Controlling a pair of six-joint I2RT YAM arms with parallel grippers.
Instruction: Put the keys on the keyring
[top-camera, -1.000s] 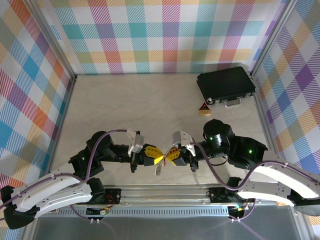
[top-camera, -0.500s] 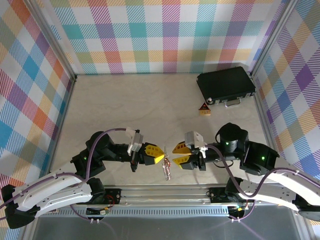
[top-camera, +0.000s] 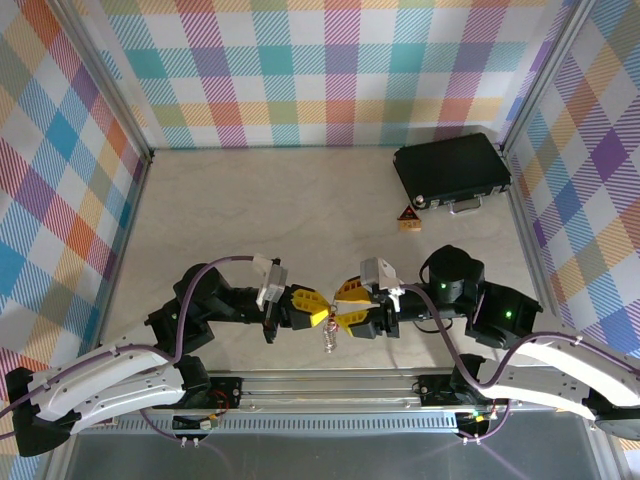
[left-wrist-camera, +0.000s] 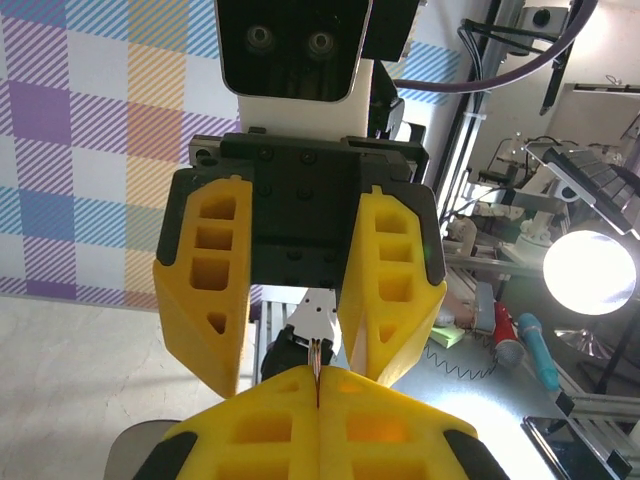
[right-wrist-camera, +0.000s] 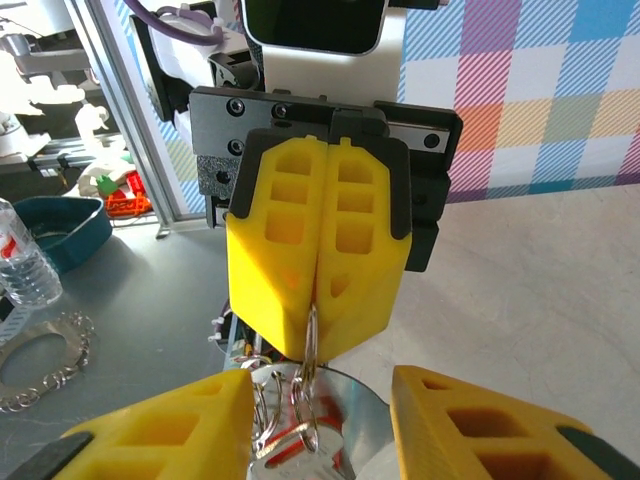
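Above the beige counter (top-camera: 300, 200) we've got the left gripper (top-camera: 324, 314), jaws pinched shut on the keyring (top-camera: 330, 338), dangling it long-axis-down right in front of the right gripper (top-camera: 340, 307), whose jaws stand parted.

Wore white shells (top-camera: 100, 378) on the lower links and black housings (top-camera: 450, 272) at the joints. Carried yellow fingers (left-wrist-camera: 205, 270) with cut-out pockets, bolted to black mounts (left-wrist-camera: 300, 230) dotted with dark screws. Trailed purple cables (top-camera: 215, 266) from wrist to base. Glowed with small green lights (top-camera: 437, 289). Bore white camera blocks (top-camera: 268, 283) at the wrists.
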